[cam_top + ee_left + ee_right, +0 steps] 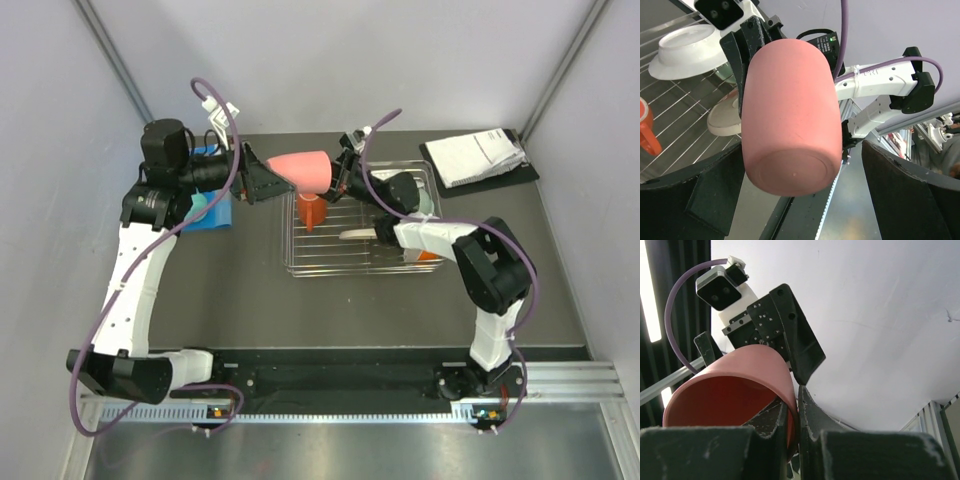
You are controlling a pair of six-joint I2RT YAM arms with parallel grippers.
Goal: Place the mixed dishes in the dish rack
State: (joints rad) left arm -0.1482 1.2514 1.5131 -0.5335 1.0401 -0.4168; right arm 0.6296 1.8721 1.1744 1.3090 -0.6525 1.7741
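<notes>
Dish rack (330, 256) with orange mug (311, 212), pink cup (300, 170) in right claw (798, 410)

The pink cup (303, 170) hung sideways over the silver wire dish rack (340, 272), which held the orange mug (310, 211) and white shallow bowl (685, 50).

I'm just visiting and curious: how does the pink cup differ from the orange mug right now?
The pink cup is up in the air, lying sideways, pinched at its rim by the right claw; the orange mug rests in the rack. The cup shows no handle; the mug has one. Both are plain-coloured drinking vessels.
</notes>
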